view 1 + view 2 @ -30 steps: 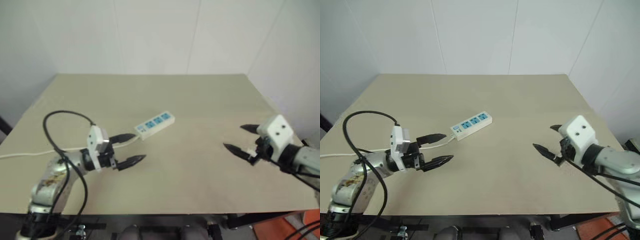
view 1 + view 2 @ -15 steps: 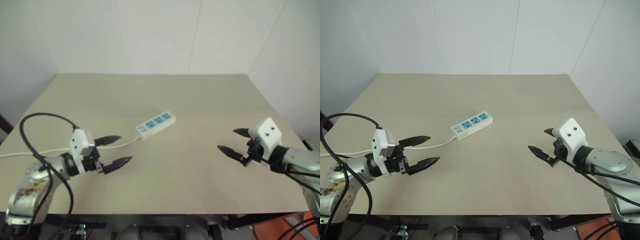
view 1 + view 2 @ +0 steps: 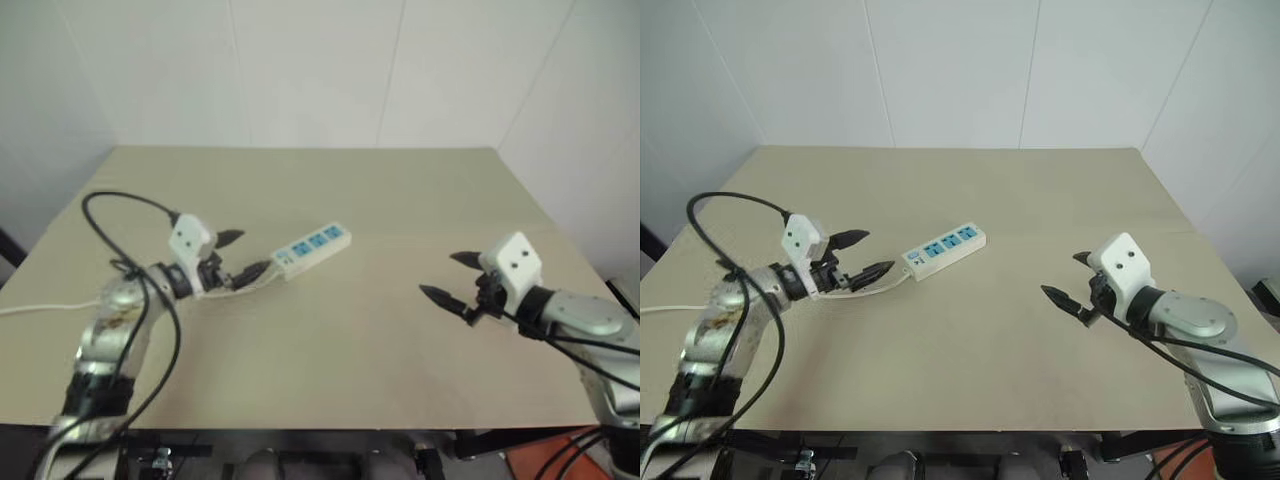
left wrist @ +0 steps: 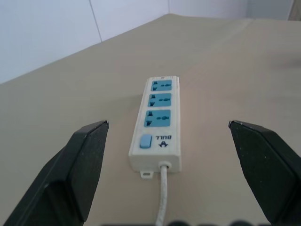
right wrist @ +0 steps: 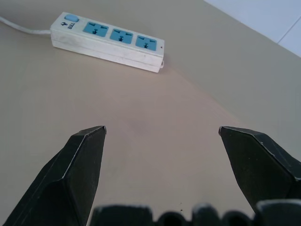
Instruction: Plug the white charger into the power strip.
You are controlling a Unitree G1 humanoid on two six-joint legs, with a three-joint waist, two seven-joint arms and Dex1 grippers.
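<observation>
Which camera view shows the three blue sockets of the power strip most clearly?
The left wrist view: the power strip lies straight ahead between the open fingers, with sockets, switch and cord exit all plain. The right wrist view shows it farther off, lying crosswise. In the head views it is small, lying on the table near the left gripper.

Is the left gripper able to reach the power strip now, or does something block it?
Probably yes. The left gripper is open and points at the cord end of the power strip, with only bare table and the strip's cord between.

"BULL" with small logo printed on power strip (image 4: pixel 156 122), beside blue switch (image 4: pixel 146 141), cord end.
</observation>
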